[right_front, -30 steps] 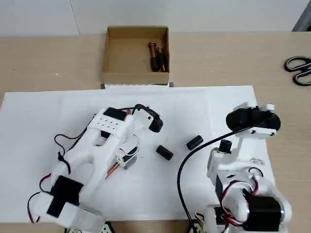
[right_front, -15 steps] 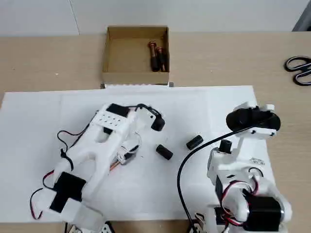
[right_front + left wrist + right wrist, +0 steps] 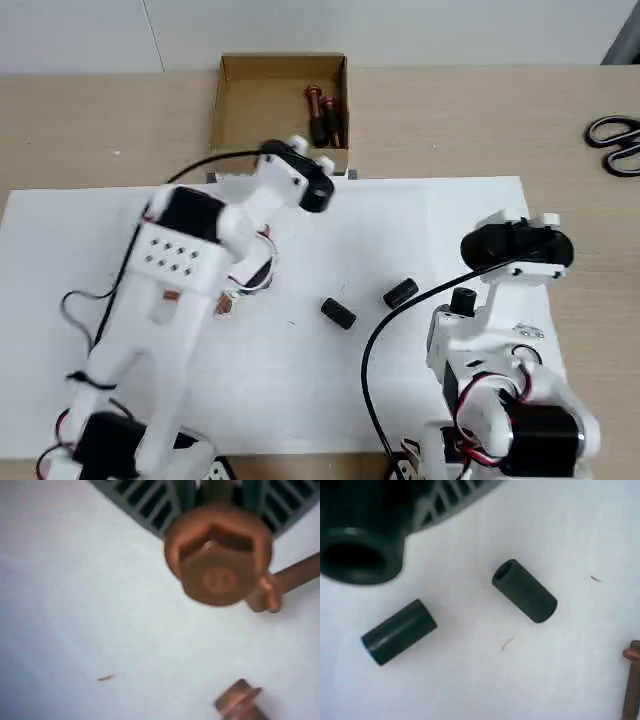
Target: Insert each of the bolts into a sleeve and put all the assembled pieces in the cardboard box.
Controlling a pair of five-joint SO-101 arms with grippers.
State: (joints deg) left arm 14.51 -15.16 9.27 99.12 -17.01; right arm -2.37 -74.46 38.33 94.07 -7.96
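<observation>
1. The left gripper [image 3: 217,492] is clenched on a copper hex-headed metal bolt [image 3: 217,555], held above the white paper sheet [image 3: 75,605] with its head facing the wrist camera.
2. A second copper bolt [image 3: 295,575] and a third copper bolt [image 3: 239,702] lie on the sheet.
3. The right gripper [image 3: 380,515] grasps a black cylindrical sleeve [image 3: 357,555]. One loose black sleeve [image 3: 525,591] and another loose black sleeve [image 3: 397,631] lie apart on the paper.
4. The open brown cardboard box [image 3: 245,100] sits at the sheet's far edge and holds assembled pieces [image 3: 322,115].
</observation>
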